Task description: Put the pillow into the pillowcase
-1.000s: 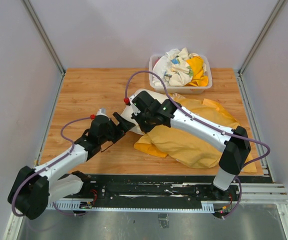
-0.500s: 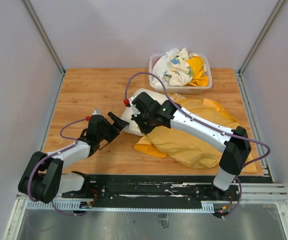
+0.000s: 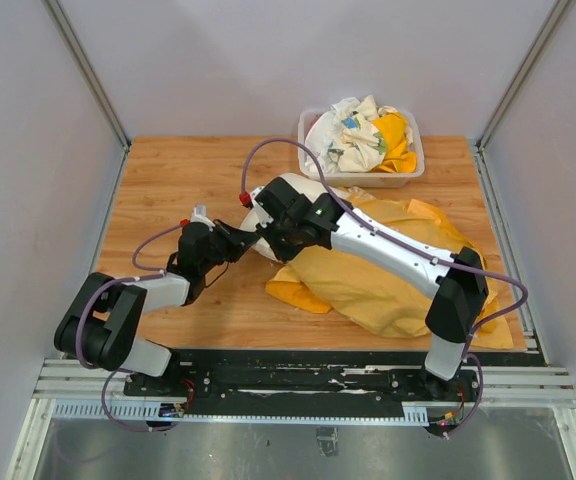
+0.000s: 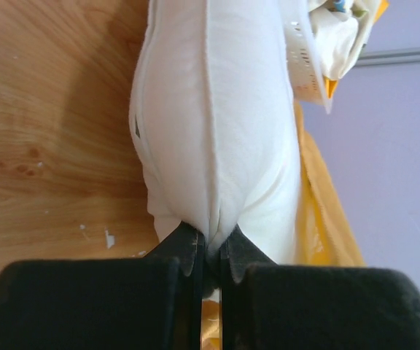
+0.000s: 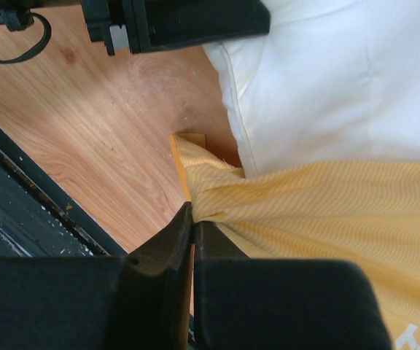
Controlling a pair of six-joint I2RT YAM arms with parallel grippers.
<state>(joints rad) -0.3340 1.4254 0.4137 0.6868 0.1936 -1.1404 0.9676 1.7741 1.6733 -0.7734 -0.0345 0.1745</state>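
The cream-white pillow [image 3: 286, 190] lies mid-table with its right part under the orange-yellow pillowcase [image 3: 388, 275]. My left gripper [image 3: 245, 240] is at the pillow's near-left corner. In the left wrist view the pillow [image 4: 217, 109] stretches away from me and my left gripper [image 4: 208, 240] is shut on its corner seam. My right gripper [image 5: 193, 219] is shut on a gathered edge of the pillowcase [image 5: 327, 211], right beside the pillow [image 5: 341, 80]. In the top view my right gripper [image 3: 273, 232] sits over the pillow's near edge, close to the left one.
A clear plastic bin [image 3: 412, 172] holding several white and yellow patterned cloths [image 3: 363, 135] stands at the back of the wooden table [image 3: 168, 180]. Grey walls close in three sides. A black rail [image 3: 298, 375] runs along the near edge.
My left arm has reached forward to the pillow's corner and its gripper, open before, has shut on it. The right gripper has shifted slightly left and back with the pillowcase edge.
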